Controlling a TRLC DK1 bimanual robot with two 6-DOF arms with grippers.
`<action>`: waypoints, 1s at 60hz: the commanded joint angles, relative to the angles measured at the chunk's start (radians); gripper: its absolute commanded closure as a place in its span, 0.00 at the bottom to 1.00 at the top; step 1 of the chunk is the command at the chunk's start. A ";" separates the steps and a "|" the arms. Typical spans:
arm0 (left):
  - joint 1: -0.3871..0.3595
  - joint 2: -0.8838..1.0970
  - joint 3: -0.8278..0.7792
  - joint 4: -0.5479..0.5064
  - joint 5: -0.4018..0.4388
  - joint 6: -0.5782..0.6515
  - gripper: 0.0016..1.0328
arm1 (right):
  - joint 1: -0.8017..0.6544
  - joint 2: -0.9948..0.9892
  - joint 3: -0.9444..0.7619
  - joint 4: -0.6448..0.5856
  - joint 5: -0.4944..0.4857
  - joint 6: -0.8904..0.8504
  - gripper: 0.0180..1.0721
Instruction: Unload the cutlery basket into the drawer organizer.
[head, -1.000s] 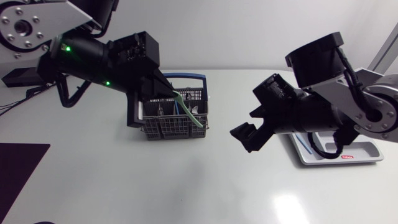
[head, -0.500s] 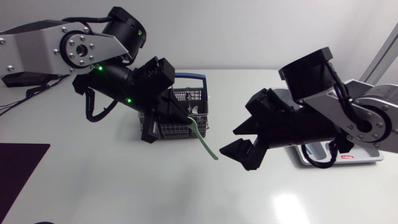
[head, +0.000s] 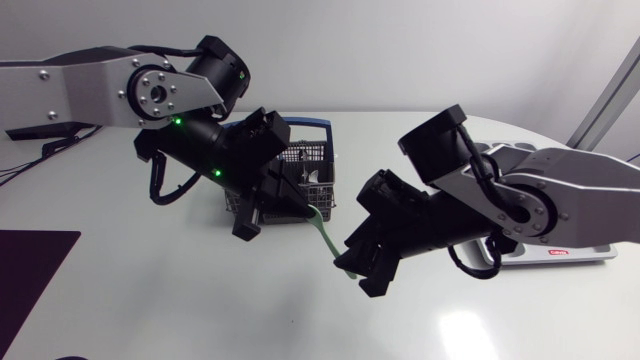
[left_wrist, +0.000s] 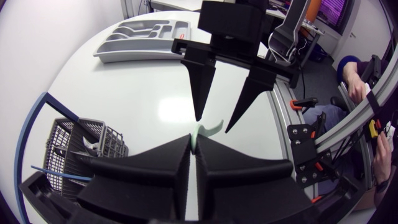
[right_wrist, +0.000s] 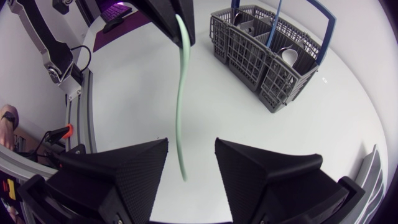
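Head view: handing over in mid-air, just beside the cutlery basket (head: 312, 165). Clamping the pale green utensil (head: 325, 233) by one end in the left gripper (head: 296, 205); spreading the right gripper (head: 352, 262) wide around the free end.

Left wrist view: probably best centring that end between the fingers before closing, then releasing on the left only afterwards. Seeing the drawer organizer (left_wrist: 143, 37) well apart.

Right wrist view: failing to tell spoon from fork, with the working end buried in the left jaws.
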 joint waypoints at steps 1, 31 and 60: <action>-0.003 0.017 0.005 -0.020 0.017 -0.014 0.97 | 0.012 0.030 0.026 0.006 -0.010 -0.009 0.63; 0.003 0.014 0.017 -0.045 0.042 -0.017 0.74 | 0.044 0.036 -0.001 0.000 0.004 0.000 0.95; 0.128 -0.051 0.086 0.236 0.011 -0.285 0.09 | -0.180 -0.079 -0.075 -0.201 0.006 -0.272 0.95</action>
